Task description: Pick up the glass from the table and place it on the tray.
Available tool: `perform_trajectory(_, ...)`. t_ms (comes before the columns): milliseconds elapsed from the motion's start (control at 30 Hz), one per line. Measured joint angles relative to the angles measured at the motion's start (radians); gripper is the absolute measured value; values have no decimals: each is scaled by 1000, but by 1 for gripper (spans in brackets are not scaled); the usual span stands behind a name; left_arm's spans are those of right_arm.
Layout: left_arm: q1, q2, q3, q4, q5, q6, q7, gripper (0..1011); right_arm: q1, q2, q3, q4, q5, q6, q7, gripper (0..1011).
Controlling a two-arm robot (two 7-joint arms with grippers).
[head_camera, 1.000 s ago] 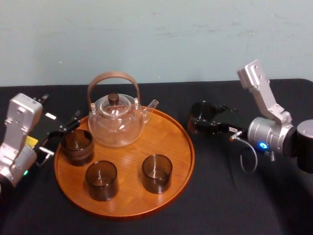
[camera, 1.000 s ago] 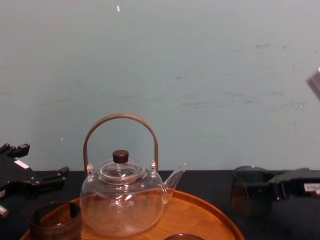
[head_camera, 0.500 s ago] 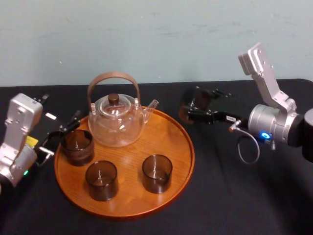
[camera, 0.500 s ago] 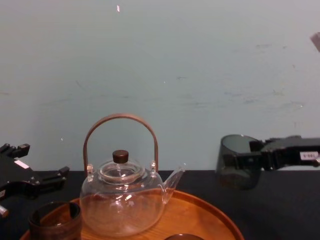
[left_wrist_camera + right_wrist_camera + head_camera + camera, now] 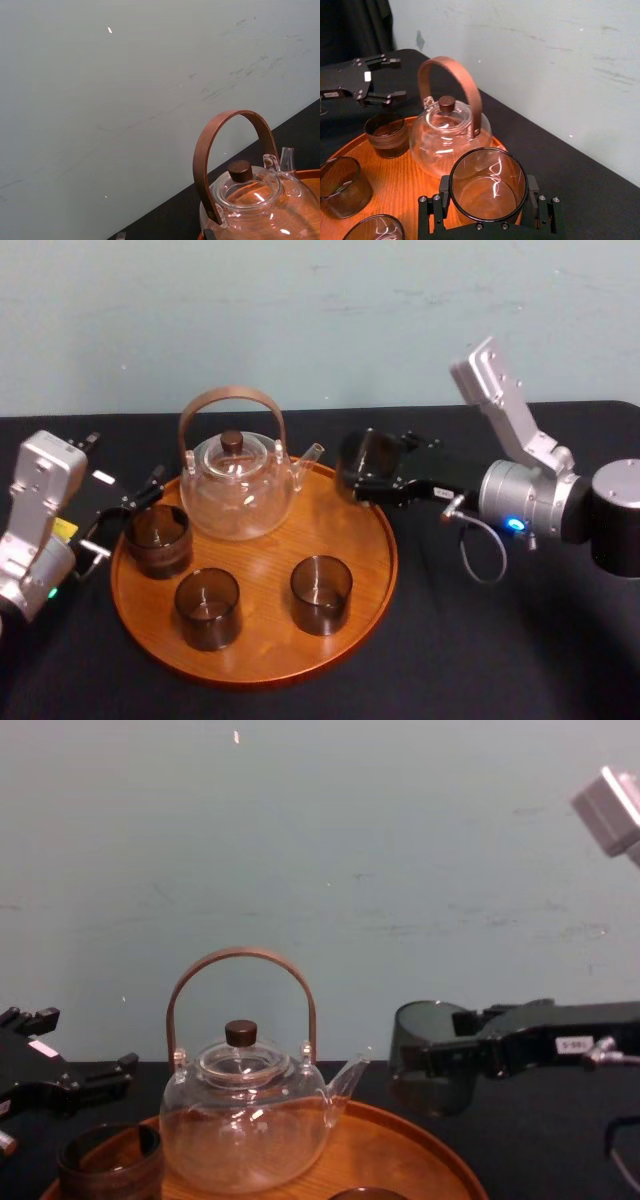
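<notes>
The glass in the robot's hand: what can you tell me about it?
The glass is a small, smoky-brown, see-through tumbler: round, straight-walled, handleless and empty. It is upright and held in the air by the right hand, whose black fingers clamp its sides. It hangs by the tray's far right rim, just right of the teapot's spout, touching only the fingers.

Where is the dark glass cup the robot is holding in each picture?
Head view: the smoky dark glass cup is in the right gripper, right of the clear glass teapot.
Chest view: cup in the air, right of teapot.
Right wrist view: cup up close, teapot behind.
Left wrist view: teapot, the landmark all views share.
Left gripper sits open left of the round wooden tray.
</notes>
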Motion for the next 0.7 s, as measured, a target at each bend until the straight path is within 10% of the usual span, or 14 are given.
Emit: perform_trajectory(700,0,0,0,0,0,0,0,1001,39,-60,-78,158,-39,-98,39,903)
